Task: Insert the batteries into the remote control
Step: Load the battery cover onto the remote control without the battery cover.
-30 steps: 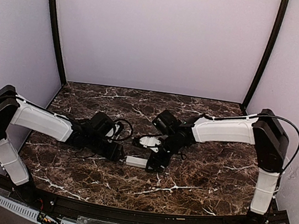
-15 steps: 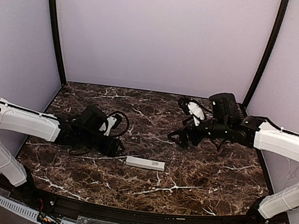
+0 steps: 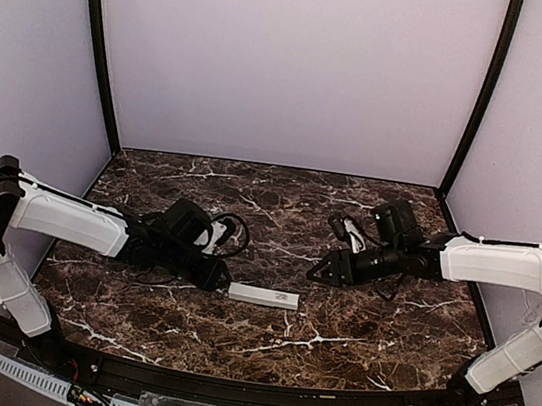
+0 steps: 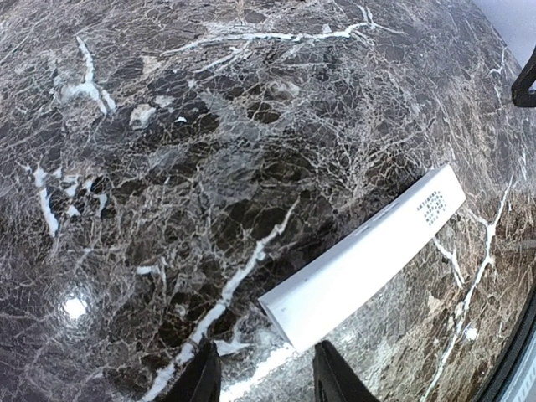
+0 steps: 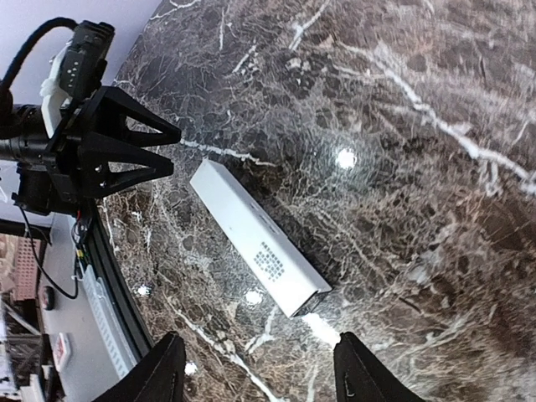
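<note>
You have the remote control (image 3: 263, 296) lying flat on the desk (image 3: 374, 329), about midway along it and nearer the front edge than the back. Your left gripper (image 3: 221, 279) sits low just beside its left end, jaws apart with nothing between them. Your right gripper (image 3: 322, 273) is farther right and back, clear of the remote control, jaws spread and empty.

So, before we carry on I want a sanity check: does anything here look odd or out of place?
The remote control lies flat and looks intact on the table, but no batteries show in any view. The left pincer and right pincer are open and empty.
</note>
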You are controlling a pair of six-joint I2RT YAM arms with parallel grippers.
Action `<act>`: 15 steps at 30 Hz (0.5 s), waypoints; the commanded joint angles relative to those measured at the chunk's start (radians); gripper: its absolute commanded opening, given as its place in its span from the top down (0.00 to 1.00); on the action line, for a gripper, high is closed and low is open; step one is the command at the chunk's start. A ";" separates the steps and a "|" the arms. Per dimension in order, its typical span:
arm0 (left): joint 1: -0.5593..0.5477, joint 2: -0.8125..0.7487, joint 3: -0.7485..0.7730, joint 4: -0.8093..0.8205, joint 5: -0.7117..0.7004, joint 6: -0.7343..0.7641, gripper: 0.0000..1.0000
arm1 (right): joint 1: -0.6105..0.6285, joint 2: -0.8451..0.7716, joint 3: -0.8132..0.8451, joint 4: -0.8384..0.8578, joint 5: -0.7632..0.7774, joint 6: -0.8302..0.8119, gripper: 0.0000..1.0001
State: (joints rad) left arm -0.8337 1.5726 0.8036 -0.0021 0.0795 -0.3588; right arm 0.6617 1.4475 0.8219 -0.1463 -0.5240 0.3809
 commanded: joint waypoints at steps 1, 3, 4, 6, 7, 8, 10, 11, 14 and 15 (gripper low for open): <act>-0.006 0.013 0.031 -0.034 0.014 0.005 0.62 | -0.005 0.053 -0.030 0.104 -0.087 0.138 0.42; -0.007 0.023 0.036 -0.037 0.019 0.006 0.63 | -0.004 0.076 -0.032 0.114 -0.100 0.151 0.44; -0.009 0.028 0.040 -0.037 0.019 0.005 0.63 | -0.005 0.085 -0.035 0.123 -0.108 0.161 0.45; -0.011 0.035 0.045 -0.038 0.024 0.004 0.65 | -0.004 0.106 -0.041 0.139 -0.123 0.178 0.48; -0.012 0.039 0.047 -0.038 0.025 0.003 0.66 | -0.003 0.117 -0.042 0.141 -0.129 0.184 0.50; -0.013 0.042 0.048 -0.037 0.028 0.003 0.66 | -0.003 0.128 -0.041 0.142 -0.134 0.186 0.52; -0.014 0.048 0.052 -0.040 0.025 0.004 0.67 | -0.002 0.149 -0.041 0.142 -0.143 0.193 0.55; -0.016 0.050 0.054 -0.041 0.026 0.004 0.68 | -0.002 0.157 -0.042 0.142 -0.149 0.196 0.55; -0.017 0.054 0.058 -0.044 0.028 0.005 0.69 | 0.002 0.174 -0.045 0.179 -0.163 0.207 0.55; -0.018 0.057 0.060 -0.044 0.029 0.006 0.69 | 0.004 0.179 -0.047 0.187 -0.168 0.211 0.55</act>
State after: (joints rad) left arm -0.8448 1.6226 0.8375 -0.0113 0.0959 -0.3588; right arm 0.6605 1.6062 0.7929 -0.0227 -0.6556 0.5629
